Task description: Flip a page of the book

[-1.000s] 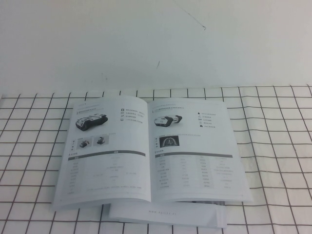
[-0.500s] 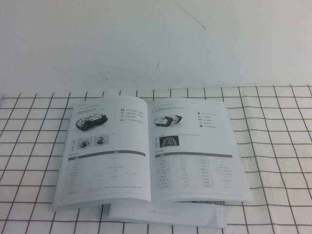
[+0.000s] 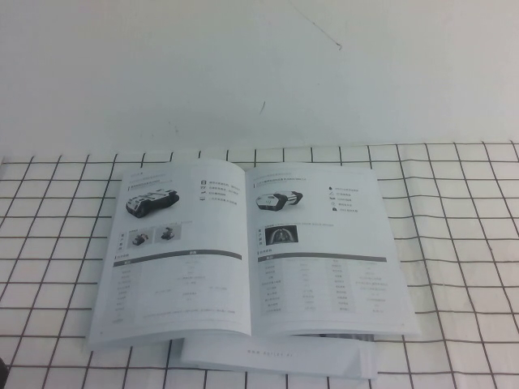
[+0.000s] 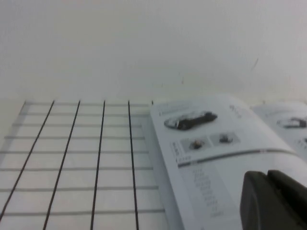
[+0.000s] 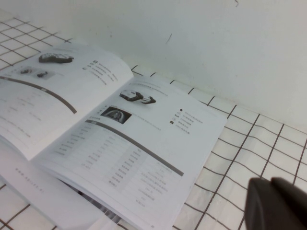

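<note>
The book (image 3: 324,267) lies open on the checked cloth, a thick white manual with small vehicle photos and grey-headed tables. The page (image 3: 174,259) with the low black wheeled vehicle, two small photos and a grey-banded table lies flat as the left leaf. It also shows in the left wrist view (image 4: 211,143) and the right wrist view (image 5: 53,91). My left gripper (image 4: 269,176) is shut and empty, hovering near the book's left leaf. My right gripper (image 5: 271,182) is shut and empty, over the cloth to the right of the book (image 5: 129,143).
A white cloth with a black grid (image 3: 462,243) covers the table up to a plain white wall (image 3: 259,73). A wad of lower pages (image 3: 276,354) sticks out at the book's near edge.
A dark bit of my left arm has come into the high view's bottom left corner. The book and its pages have not moved.
</note>
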Robot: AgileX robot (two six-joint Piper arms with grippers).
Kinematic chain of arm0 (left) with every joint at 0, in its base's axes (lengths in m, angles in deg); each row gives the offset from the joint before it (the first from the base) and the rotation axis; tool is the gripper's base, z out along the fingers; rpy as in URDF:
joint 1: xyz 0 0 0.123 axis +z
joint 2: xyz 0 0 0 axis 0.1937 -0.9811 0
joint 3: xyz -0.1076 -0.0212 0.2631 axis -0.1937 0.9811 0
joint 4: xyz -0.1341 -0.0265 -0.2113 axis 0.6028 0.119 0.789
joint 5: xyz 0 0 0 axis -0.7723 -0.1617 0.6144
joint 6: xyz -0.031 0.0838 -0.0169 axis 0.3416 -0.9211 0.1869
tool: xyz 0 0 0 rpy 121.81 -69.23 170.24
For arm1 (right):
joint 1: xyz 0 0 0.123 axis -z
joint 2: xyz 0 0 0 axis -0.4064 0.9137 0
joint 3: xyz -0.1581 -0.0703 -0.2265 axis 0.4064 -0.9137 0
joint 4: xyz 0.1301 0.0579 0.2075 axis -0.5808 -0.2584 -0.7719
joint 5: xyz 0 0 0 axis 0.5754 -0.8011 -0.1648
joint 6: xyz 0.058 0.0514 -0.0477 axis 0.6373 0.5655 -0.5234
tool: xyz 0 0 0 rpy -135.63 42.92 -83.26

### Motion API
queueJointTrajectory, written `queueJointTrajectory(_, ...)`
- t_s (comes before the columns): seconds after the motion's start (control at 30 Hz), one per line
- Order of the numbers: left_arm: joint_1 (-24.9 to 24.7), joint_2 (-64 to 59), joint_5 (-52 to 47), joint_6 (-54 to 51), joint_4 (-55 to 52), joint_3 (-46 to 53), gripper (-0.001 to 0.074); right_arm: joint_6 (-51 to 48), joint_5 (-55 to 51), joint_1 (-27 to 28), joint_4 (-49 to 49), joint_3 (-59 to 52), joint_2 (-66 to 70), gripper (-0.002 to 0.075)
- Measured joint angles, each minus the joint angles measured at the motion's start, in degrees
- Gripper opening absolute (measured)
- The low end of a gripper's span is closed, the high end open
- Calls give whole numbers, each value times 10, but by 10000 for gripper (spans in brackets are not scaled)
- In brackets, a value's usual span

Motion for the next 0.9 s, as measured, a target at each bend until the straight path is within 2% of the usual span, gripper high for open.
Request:
queueJointTrajectory(0.17,0,0,-103,-19,8,0,-2,0,0,0,0,0,0,0)
queueJointTrajectory(0.9,0,0,-112,-23,9,-2,-2,0,0,0,-1,0,0,0)
